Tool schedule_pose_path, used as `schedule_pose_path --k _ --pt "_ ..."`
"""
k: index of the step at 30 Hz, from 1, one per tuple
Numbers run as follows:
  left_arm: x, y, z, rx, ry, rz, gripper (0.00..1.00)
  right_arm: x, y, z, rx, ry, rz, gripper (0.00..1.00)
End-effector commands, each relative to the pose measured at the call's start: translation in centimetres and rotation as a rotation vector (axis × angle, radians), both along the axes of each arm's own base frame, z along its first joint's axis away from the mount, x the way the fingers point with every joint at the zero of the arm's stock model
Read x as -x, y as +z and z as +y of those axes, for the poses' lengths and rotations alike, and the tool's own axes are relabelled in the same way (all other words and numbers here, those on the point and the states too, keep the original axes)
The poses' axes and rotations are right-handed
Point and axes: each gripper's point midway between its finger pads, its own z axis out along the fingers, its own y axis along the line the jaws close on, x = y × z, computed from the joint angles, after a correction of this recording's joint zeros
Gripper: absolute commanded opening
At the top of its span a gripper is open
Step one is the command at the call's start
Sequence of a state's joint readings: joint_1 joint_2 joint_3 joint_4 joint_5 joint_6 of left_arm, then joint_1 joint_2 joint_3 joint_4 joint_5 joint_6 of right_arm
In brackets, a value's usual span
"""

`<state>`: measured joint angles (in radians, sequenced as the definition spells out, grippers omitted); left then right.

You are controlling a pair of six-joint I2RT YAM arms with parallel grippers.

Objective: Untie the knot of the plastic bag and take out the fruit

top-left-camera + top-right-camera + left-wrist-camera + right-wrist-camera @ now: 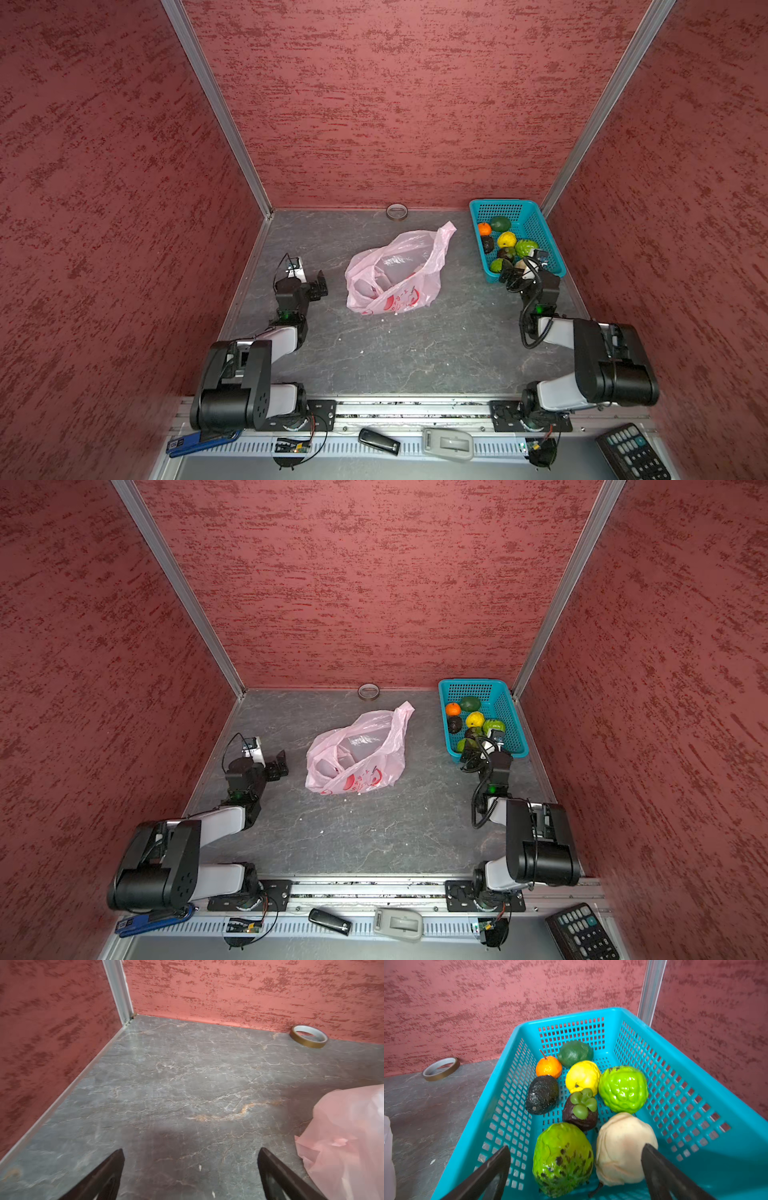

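Note:
The pale pink plastic bag (395,274) (357,754) lies slumped mid-table, its mouth gaping and handle strips apart. The knot is out of view. Several fruit rest in the teal basket (675,1084) at the back right, among them an orange one (549,1067), a yellow one (583,1076), a bumpy green one (623,1088) and a beige one (623,1147). My left gripper (319,286) (191,1151) stands open and empty over bare table, left of the bag (349,1136). My right gripper (513,276) (576,1148) hangs open over the basket's near end, holding nothing.
A tape roll (397,211) (309,1036) lies against the back wall. Red walls close in the left, back and right sides. On the front rail sit a blue tool (199,442), a black device (378,440), a grey device (446,444) and a keypad (631,451).

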<state>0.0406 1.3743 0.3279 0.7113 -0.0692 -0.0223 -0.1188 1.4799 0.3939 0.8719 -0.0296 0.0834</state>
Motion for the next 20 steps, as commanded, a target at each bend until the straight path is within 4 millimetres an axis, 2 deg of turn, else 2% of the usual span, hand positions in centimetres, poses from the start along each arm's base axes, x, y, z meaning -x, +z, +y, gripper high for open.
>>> schedule_pose_path --k 1,7,12,14,20 --pt "-1.3 1.9 -0.7 0.023 -0.050 -0.136 1.00 0.2 0.4 0.7 0.013 0.041 -0.051 0.99" --pt "-1.5 1.5 -1.1 -0.003 -0.045 -0.136 1.00 0.4 0.3 0.9 0.040 0.018 -0.059 0.99" --pt "-1.5 1.3 -1.1 -0.006 -0.042 -0.133 1.00 2.1 0.2 0.9 0.041 0.002 -0.129 0.99" --pt "-1.5 1.3 -1.1 -0.007 -0.044 -0.135 1.00 2.0 0.2 0.4 0.035 -0.026 -0.125 0.99" --pt "-1.5 1.3 -1.2 -0.010 -0.046 -0.135 1.00 1.9 0.2 0.6 0.041 -0.019 -0.124 0.99"
